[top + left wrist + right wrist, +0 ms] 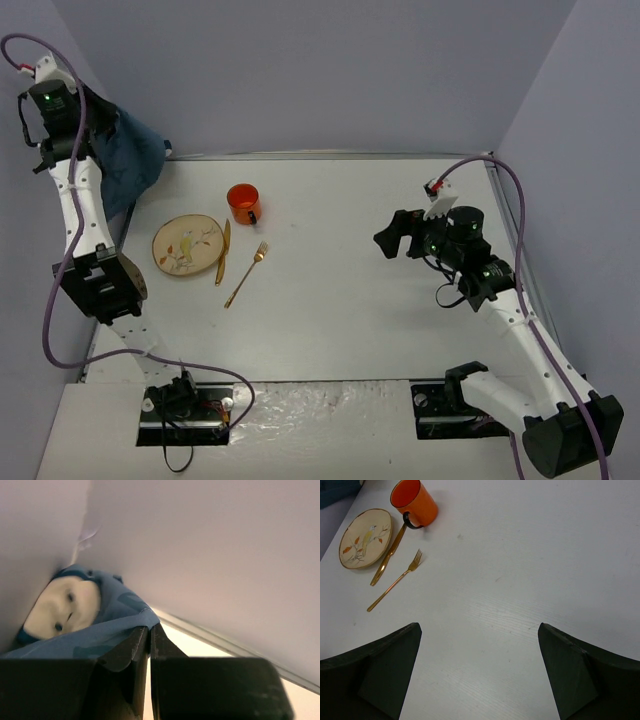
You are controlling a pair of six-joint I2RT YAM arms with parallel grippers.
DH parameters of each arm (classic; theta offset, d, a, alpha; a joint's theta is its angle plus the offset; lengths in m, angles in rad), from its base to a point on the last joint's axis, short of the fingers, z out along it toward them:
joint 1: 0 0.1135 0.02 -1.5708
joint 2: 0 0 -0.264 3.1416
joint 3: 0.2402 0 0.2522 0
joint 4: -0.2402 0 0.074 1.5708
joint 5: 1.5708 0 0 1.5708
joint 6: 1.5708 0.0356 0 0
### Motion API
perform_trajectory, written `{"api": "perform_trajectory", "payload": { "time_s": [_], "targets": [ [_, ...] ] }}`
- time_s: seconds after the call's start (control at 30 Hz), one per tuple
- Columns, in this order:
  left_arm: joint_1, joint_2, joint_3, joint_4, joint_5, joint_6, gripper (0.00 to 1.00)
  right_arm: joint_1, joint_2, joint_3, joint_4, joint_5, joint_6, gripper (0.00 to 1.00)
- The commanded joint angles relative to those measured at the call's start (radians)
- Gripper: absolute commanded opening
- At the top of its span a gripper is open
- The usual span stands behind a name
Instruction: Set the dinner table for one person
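Robotics laboratory workcell, no home dining room.
A large flat white matte tabletop (340, 300) stands boxed in by pale lavender-grey panel walls (300, 70) along its far and side edges; at its near edge a white jointed left robot arm (75, 205) and a matching right robot arm (535, 345) are mounted, purple cables (47, 320) trailing alongside.

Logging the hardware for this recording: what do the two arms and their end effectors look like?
The left arm and right arm have white links, black joint housings, green lights and a looping purple cable each. The left end effector and right end effector are black, with flat wedge-shaped fingers.
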Motion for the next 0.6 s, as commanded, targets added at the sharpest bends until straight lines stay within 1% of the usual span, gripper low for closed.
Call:
{"api": "perform_trajectory", "payload": {
  "time_s": [0.0, 0.13, 0.23, 0.3, 0.43, 0.47, 0.57],
  "targets": [
    [-0.009, -0.246, 0.128, 0.037, 0.157, -0.032, 0.00, 0.010, -0.054, 0.027, 0.066, 0.008, 0.014, 1.00],
    [-0.034, -0.370, 0.115, 0.033, 0.243, -0.092, 0.00, 0.010, -0.101, 0.035, 0.059, 0.045, 0.015, 1.00],
    [-0.077, -0.449, 0.067, 0.034, 0.303, -0.148, 0.00, 0.010, -0.122, 0.047, 0.055, 0.062, 0.022, 1.00],
    [-0.158, -0.508, -0.011, 0.035, 0.321, -0.159, 0.00, 0.011, -0.131, 0.061, 0.051, 0.081, 0.031, 1.00],
    [-0.355, -0.577, -0.148, 0.035, 0.299, -0.153, 0.00, 0.011, -0.135, 0.074, 0.049, 0.094, 0.054, 1.00],
    [-0.425, -0.588, -0.182, 0.036, 0.288, -0.150, 0.00, 0.010, -0.136, 0.076, 0.049, 0.094, 0.059, 1.00],
    [-0.563, -0.574, -0.222, 0.042, 0.228, -0.137, 0.00, 0.010, -0.138, 0.074, 0.047, 0.097, 0.067, 1.00]
  ]
}}
